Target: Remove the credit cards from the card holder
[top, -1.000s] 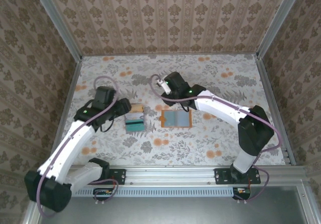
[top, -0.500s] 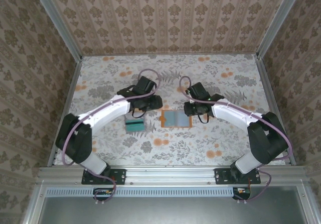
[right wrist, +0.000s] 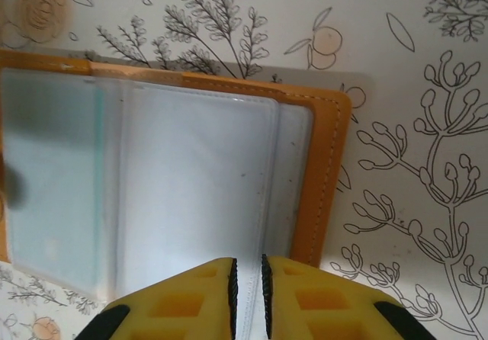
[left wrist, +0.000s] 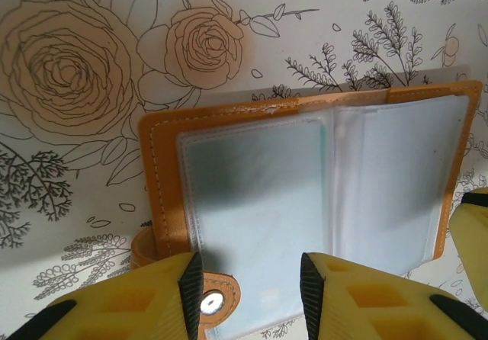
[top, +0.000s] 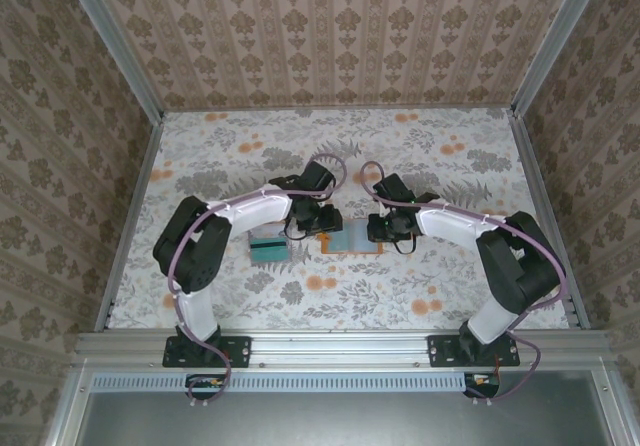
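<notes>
Card holder [top: 352, 236] lies open flat mid-counter [top: 420, 296]; some credit cards [top: 268, 250] are out, stacked just left of it. Teal card [left wrist: 259, 203] is in its l. sleeve, poss. more inside. My left end effector [left wrist: 252, 275] is half open over that sleeve, empty. My right end effector [right wrist: 247, 275] is nearly shut at the r. sleeve; can't tell if it's pinching.

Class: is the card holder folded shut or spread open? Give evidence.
Spread open. The card holder lies flat, its clear sleeves facing up within the orange cover.
</notes>
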`<action>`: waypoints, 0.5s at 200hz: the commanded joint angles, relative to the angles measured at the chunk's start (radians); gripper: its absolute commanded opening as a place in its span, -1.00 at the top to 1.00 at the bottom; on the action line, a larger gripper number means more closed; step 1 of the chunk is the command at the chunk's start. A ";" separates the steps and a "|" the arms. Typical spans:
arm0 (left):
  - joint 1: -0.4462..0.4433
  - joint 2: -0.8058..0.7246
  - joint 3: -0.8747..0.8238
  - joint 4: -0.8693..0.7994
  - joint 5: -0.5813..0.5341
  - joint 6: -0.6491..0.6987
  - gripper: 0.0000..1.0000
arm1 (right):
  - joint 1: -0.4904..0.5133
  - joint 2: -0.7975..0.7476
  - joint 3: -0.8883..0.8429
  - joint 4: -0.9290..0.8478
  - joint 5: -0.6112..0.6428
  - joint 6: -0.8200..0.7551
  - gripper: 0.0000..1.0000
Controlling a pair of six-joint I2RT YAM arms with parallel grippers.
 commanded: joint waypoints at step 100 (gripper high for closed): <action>-0.005 0.069 0.066 -0.052 0.005 0.042 0.17 | -0.008 0.037 -0.017 -0.019 0.060 0.028 0.59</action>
